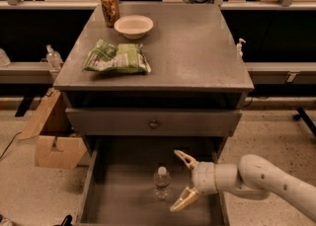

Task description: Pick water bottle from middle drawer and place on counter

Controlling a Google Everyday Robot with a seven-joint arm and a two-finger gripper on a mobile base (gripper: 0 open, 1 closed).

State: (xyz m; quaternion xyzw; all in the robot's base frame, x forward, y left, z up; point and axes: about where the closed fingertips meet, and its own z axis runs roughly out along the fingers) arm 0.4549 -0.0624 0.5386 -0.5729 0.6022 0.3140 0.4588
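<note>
The water bottle [161, 183], small and clear with a white cap, stands upright on the floor of the open middle drawer [123, 205]. My gripper [179, 180] is inside the drawer just right of the bottle, fingers spread wide, one fingertip [180, 155] above and one below. It does not touch the bottle. The grey counter [192, 47] tops the cabinet above.
On the counter stand a can [110, 9], a white bowl [133, 25] and a green chip bag [117, 58]. A closed drawer front with a knob [153, 124] is above the open drawer. A cardboard box [54, 141] sits at the left; pump bottles [53, 56] stand on side ledges.
</note>
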